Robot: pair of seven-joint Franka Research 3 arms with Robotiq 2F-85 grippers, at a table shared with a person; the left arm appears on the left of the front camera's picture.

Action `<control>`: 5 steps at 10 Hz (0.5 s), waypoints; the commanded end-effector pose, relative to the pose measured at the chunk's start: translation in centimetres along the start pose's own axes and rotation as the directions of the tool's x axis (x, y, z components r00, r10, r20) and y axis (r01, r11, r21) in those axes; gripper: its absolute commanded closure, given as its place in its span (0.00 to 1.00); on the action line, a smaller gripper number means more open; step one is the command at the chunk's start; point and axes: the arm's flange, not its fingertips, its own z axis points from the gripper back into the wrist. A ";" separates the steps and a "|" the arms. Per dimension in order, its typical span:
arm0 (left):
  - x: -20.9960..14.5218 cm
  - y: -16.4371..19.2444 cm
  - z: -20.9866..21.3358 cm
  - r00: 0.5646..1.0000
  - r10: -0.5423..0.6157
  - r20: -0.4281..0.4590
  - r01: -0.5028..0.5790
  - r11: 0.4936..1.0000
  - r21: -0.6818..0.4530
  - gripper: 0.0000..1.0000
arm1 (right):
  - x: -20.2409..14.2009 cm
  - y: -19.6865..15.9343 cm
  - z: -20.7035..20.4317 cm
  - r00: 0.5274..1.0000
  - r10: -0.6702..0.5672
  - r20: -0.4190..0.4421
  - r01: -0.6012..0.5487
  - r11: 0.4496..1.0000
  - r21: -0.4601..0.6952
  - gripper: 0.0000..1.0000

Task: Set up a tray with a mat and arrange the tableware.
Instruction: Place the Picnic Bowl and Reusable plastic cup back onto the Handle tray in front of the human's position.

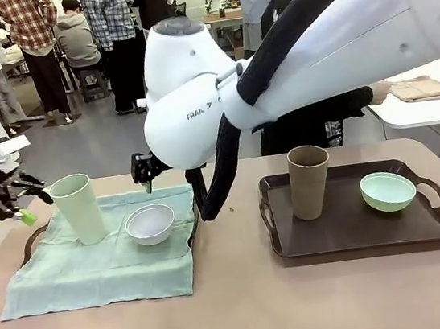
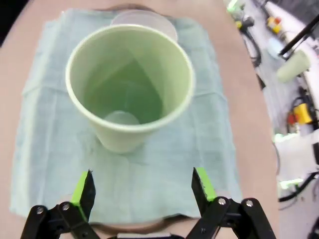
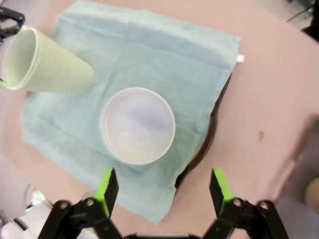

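So here's what we're looking at. The mat (image 1: 96,270), a pale green cloth, is lying spread over the left tray (image 1: 34,242), and that tray's dark handle is peeking out at the cloth's left edge. The pale green cup (image 1: 78,209) is standing upright on the mat, toward the far left. The white bowl (image 1: 150,224) is sitting just to the cup's right, and we're not seeing them touch.

The left gripper (image 1: 34,203) is hanging just left of that cup. On the left wrist camera its claw is standing wide with nothing between the green pads, and we're peering straight down into the cup beyond them.

The right arm is reaching across the middle of the table (image 1: 247,307). The right gripper (image 1: 147,178) is hovering over the far edge of the mat, right behind the white bowl. Its claw is gaping wide too and holding nothing, with the bowl lying on the cloth just ahead of the pads.

Over on the right, the second tray (image 1: 359,231), dark brown and with no cloth on it, is carrying the tan-brown cup (image 1: 310,181) upright at its left. The mint green bowl (image 1: 387,191) is sitting at its right, well apart from the cup.

Behind the arm, a person's dark sleeve (image 1: 342,106) is ending right by a folded tan cloth (image 1: 425,87) on a white side table (image 1: 432,108).
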 end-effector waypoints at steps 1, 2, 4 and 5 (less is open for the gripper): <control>2.4 -3.6 2.0 0.989 0.088 -0.118 -0.094 0.995 -0.043 0.00 | -2.3 -0.1 3.0 0.999 -0.047 0.002 0.047 0.997 -0.061 0.05; 5.2 -6.6 3.7 0.968 0.155 -0.198 -0.157 0.988 0.006 0.00 | -3.2 0.3 5.6 0.998 -0.067 -0.021 0.065 0.991 -0.116 0.05; 12.1 -11.6 5.3 0.907 0.338 -0.254 -0.298 0.937 0.184 0.00 | -5.1 0.4 11.1 0.993 -0.110 -0.046 0.098 0.973 -0.207 0.05; 14.9 -13.2 5.6 0.876 0.427 -0.227 -0.357 0.888 0.290 0.00 | -6.0 0.3 13.3 0.989 -0.133 -0.063 0.113 0.961 -0.252 0.05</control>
